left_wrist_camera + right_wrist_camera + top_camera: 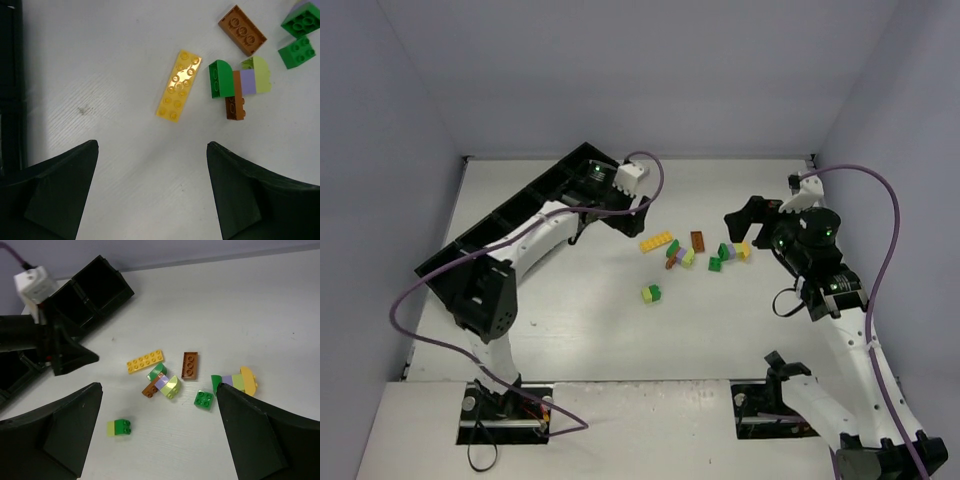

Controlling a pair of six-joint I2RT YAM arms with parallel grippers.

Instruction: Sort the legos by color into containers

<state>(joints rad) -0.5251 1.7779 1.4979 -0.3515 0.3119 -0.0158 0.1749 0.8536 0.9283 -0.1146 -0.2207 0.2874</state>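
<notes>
Left end effector (152,147) spread wide, facing the long yellow plastic brick (179,86) at centre frame; right end effector (159,390) released too, nothing held

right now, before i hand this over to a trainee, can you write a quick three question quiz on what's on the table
1. True or false: the long yellow brick lies inside the black tray.
2. The left hand and the right hand are: A. both open and empty; B. both shut on a brick; C. one open, one shut.
3. Which two colours make up the small piece lying alone, apart from the other bricks?

Key: 1 false, it lies on the table; 2 A; 3 lime and green.
</notes>
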